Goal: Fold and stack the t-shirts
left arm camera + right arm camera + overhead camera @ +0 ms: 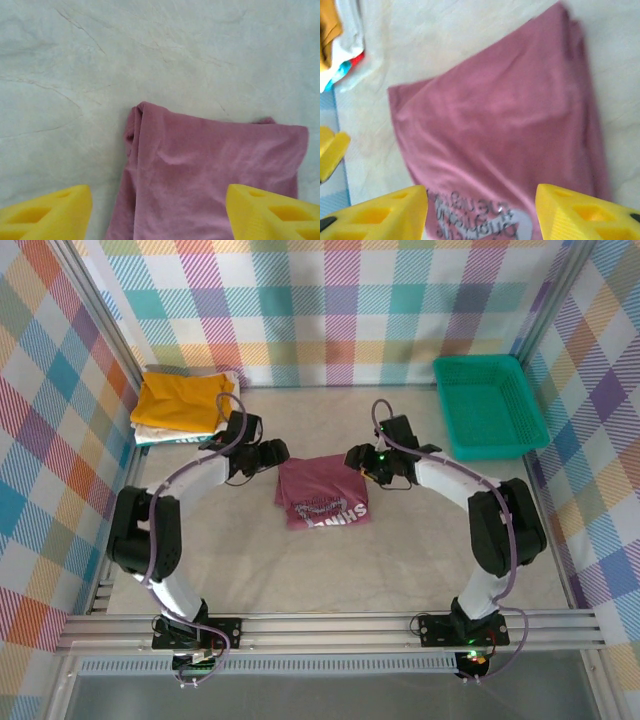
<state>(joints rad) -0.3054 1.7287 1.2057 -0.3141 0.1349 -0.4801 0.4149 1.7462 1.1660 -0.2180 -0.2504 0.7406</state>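
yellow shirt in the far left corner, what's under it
A folded white shirt lies under the yellow shirt, its edges sticking out. A thin teal edge shows lower down; the rest of the pile is covered.

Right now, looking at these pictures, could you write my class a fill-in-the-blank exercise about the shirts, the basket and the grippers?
1. The t-shirt lying between the left gripper and the right gripper is ____.
2. The mustard-yellow t-shirt lies in the far ____ corner.
3. Both grippers stand ____, holding nothing.
4. The teal basket sits at the far ____.
Missing words: maroon; left; open; right.
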